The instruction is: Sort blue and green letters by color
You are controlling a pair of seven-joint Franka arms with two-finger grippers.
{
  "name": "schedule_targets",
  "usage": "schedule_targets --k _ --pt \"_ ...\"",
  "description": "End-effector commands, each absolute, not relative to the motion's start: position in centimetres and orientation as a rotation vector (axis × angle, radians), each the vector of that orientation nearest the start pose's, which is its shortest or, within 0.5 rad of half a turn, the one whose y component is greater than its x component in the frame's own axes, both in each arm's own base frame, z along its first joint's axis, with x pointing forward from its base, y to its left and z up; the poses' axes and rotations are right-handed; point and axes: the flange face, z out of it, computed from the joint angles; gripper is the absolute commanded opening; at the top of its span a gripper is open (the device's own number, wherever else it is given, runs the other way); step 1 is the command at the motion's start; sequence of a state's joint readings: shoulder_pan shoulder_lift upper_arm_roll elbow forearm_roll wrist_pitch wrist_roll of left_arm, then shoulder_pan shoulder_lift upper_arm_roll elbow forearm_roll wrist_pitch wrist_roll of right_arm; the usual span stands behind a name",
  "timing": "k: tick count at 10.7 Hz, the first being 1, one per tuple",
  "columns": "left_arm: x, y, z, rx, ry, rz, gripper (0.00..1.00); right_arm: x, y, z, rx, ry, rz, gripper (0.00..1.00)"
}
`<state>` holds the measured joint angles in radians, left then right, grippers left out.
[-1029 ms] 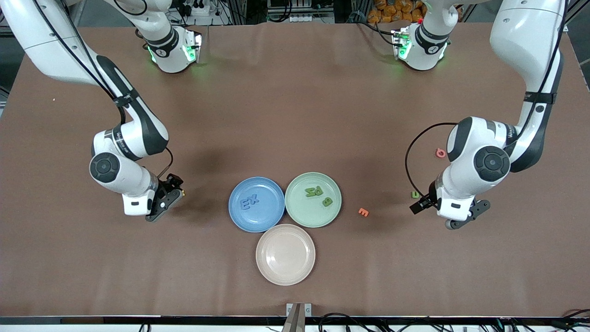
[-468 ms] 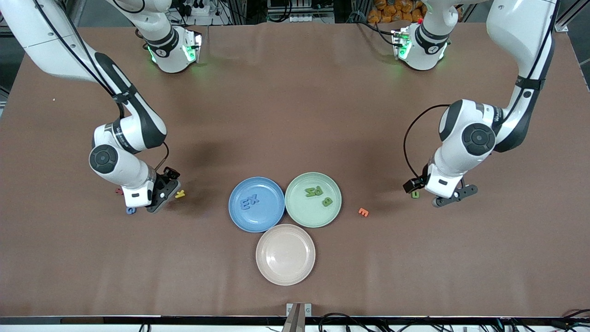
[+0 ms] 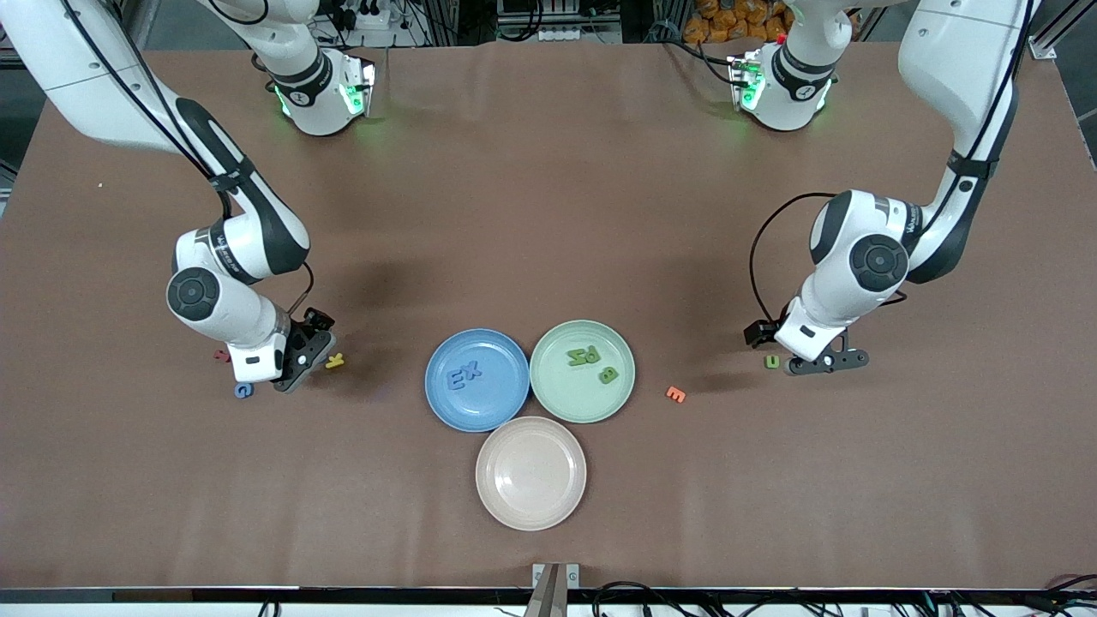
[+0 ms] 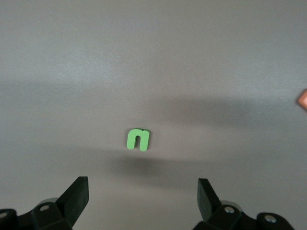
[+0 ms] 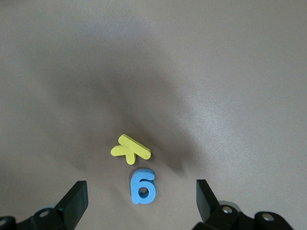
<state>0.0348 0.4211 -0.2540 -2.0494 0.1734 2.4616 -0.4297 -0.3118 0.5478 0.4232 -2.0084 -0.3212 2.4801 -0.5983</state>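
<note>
Front view only: a blue plate [image 3: 495, 404] holding blue E and X [image 3: 464, 374], a green plate [image 3: 561, 392] holding three green letters [image 3: 593, 362], and a pink plate [image 3: 530, 473], all in the lower middle of the frame. A small red letter [image 3: 221, 353] also shows beside the right arm.
Wrist views only: the gap between each claw's fingers.
Left gripper [image 3: 827, 364]: low over the table at the left arm's end, fingers spread wide [image 4: 142, 201], holding nothing.
Green u [image 3: 772, 362]: flat on the table just beside that claw. In the wrist view [image 4: 138, 139] it lies centred ahead of the finger gap, untouched.
Orange letter [image 3: 675, 394]: on the table between the green plate and the u.
Right gripper [image 3: 300, 364]: low over the table at the right arm's end, fingers wide [image 5: 139, 201], holding nothing.
Blue g [image 3: 243, 390]: on the table near that claw. In the wrist view [image 5: 143, 187] it sits at the mouth of the gap, clear of both fingers.
Yellow letter [image 5: 130, 149]: just beside the blue g, almost touching.
</note>
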Motion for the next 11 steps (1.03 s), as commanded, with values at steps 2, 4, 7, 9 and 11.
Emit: schedule_targets --k 2,4,7,9,11 --pt "60.5 -11.4 20.3 -3.161 -0.114 -0.010 1.00 59.0 5.6 18.7 -2.786 -1.408 0.002 1.00" --pt "60.4 -11.3 19.6 -3.163 -0.067 0.008 1.00 59.1 5.5 17.6 -2.777 -1.434 -0.026 1.00" --pt "60.7 -11.3 18.2 -3.165 -0.062 0.030 1.00 59.2 5.0 16.9 -2.783 -1.432 -0.032 1.00" --pt "60.5 -11.2 17.5 -3.165 -0.029 0.048 1.00 59.3 4.9 16.6 -2.782 -1.428 -0.052 1.00" --pt "60.4 -10.9 16.8 -3.167 0.034 0.062 1.00 59.3 5.3 16.7 -2.786 -1.426 -0.047 0.69"
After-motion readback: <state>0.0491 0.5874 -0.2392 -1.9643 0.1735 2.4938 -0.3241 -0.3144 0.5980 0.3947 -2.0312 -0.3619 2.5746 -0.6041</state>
